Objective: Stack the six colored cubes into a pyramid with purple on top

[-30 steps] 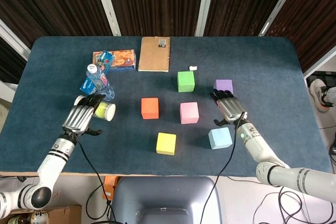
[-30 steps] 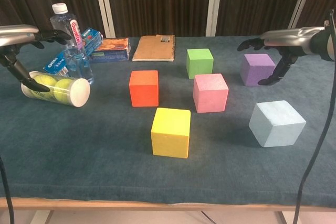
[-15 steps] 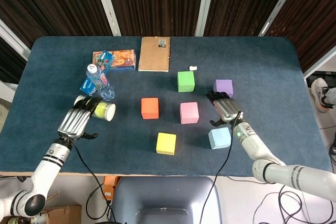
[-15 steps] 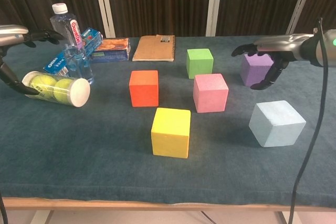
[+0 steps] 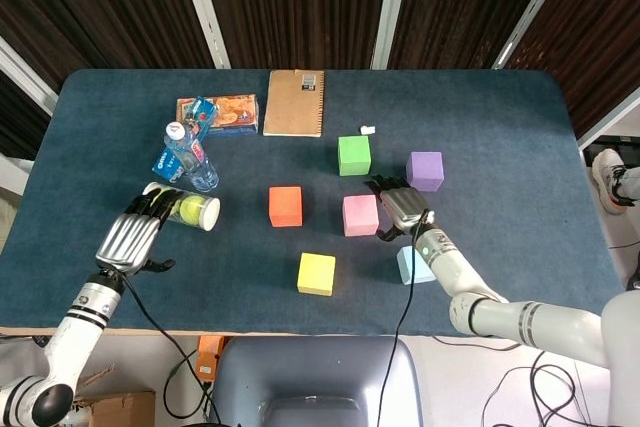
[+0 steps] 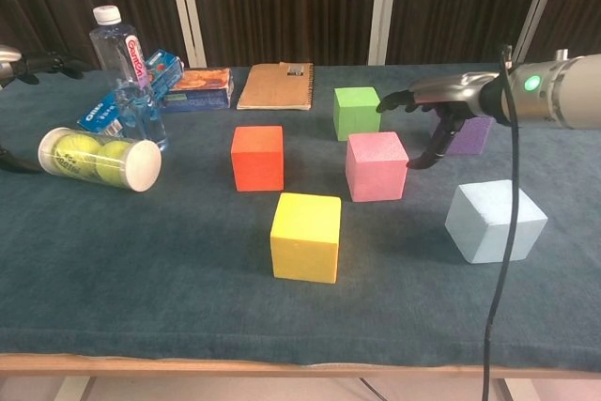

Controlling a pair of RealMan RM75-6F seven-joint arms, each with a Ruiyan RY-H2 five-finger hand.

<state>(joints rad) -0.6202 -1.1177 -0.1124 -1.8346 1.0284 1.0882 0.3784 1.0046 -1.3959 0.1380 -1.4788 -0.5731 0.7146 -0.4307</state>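
Six cubes, all single and apart on the blue cloth of the table (image 5: 520,117), none stacked. Green cube (image 5: 354,155) at the back, purple cube (image 5: 425,170) to its right, orange cube (image 5: 286,206) and pink cube (image 5: 360,215) in the middle row, yellow cube (image 5: 316,273) nearest the front edge, pale blue cube (image 6: 495,221) at front right, partly hidden under the right forearm in the head view. Right hand (image 5: 400,209) held palm down above the cloth just right of the pink cube, fingers spread and empty, thumb pointing down; in the chest view right hand (image 6: 434,100) in front of the purple cube, touching nothing that can be made out. Left hand (image 5: 130,237) at the front left, fingers apart, holding nothing, just beside the lying tube of tennis balls (image 5: 190,209). Behind that, a water bottle (image 5: 185,152), a snack packet (image 5: 218,112) and a brown notebook (image 5: 295,102) near the far edge
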